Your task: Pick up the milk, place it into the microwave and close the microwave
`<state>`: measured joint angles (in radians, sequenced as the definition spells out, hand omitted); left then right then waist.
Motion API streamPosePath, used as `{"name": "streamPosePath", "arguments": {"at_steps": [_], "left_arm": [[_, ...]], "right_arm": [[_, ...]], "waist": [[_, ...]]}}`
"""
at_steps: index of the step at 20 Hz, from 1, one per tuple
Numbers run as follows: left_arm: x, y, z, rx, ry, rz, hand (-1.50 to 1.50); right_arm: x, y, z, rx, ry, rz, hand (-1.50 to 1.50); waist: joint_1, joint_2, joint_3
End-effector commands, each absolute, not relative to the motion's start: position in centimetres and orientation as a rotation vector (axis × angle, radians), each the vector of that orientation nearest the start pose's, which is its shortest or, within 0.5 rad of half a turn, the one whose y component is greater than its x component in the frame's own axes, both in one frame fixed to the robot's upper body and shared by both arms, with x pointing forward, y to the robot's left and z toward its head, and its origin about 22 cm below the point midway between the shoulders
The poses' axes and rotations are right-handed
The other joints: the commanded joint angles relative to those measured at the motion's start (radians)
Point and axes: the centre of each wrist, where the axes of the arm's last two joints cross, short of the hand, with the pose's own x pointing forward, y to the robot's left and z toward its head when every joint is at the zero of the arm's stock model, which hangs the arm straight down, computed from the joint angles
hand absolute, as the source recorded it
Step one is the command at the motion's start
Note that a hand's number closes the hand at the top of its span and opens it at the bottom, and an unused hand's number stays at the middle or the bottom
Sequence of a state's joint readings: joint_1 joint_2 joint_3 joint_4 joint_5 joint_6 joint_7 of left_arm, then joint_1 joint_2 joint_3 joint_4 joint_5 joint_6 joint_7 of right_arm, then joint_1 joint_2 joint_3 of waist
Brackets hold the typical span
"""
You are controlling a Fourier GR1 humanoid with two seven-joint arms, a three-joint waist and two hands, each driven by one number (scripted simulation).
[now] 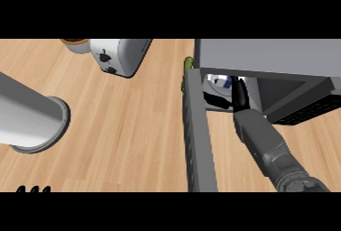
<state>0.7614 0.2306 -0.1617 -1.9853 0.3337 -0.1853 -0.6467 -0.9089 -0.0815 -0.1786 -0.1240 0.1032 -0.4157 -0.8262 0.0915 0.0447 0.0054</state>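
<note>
Two hands show here, and nearest, at the lower left edge, only the fingertips of the left hand (32, 189) poke up, straight and relaxed, resting. On the right the grey forearm runs up from the lower edge into the open microwave (266, 56), past its door (200, 135), which stands swung out toward the viewer. The right hand (237, 97) sits inside the cavity, dark against the shadow; whether it is curled round anything I cannot tell. Just beside it, touching or nearly so, a white and blue shape shows, most likely the milk (218, 81), already within the oven near the door-side wall.

As a judgement, a milk carton is light when small, fairly stiff but dentable at its flat faces, and smooth enough to slide; taking it across two opposite sides around mid-height seems safest, keeping it upright.

Farther left on the wooden table (133, 126) stand an upright grey cylinder (30, 119) and, beyond it, a toaster (120, 54).
</note>
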Motion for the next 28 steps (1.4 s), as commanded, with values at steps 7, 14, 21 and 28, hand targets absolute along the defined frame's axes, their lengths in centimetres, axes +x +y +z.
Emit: {"name": "streamPosePath", "arguments": {"at_steps": [7,14,21,28], "left_arm": [[4.6,26.1,0.7,-0.165,-1.870,0.161,-1.50],[4.0,25.6,2.5,-0.177,-1.849,0.148,-1.50],[5.3,25.7,0.8,-0.189,-1.814,0.049,-1.50],[7.0,22.7,-0.3,-0.299,-1.757,0.007,-1.50]], "right_arm": [[35.2,-19.5,-9.4,-0.195,-1.878,0.144,-1.50],[31.4,-22.7,-12.7,-0.052,-1.870,0.116,-1.50],[29.3,-25.0,-13.7,-0.015,-1.837,0.158,-1.50],[26.2,-29.8,-14.1,-0.085,-1.850,0.099,-1.50]], "waist": [[-0.041,-0.025,-0.002],[-0.070,-0.039,-0.003],[-0.090,-0.047,-0.005],[-0.105,-0.050,-0.006]]}}
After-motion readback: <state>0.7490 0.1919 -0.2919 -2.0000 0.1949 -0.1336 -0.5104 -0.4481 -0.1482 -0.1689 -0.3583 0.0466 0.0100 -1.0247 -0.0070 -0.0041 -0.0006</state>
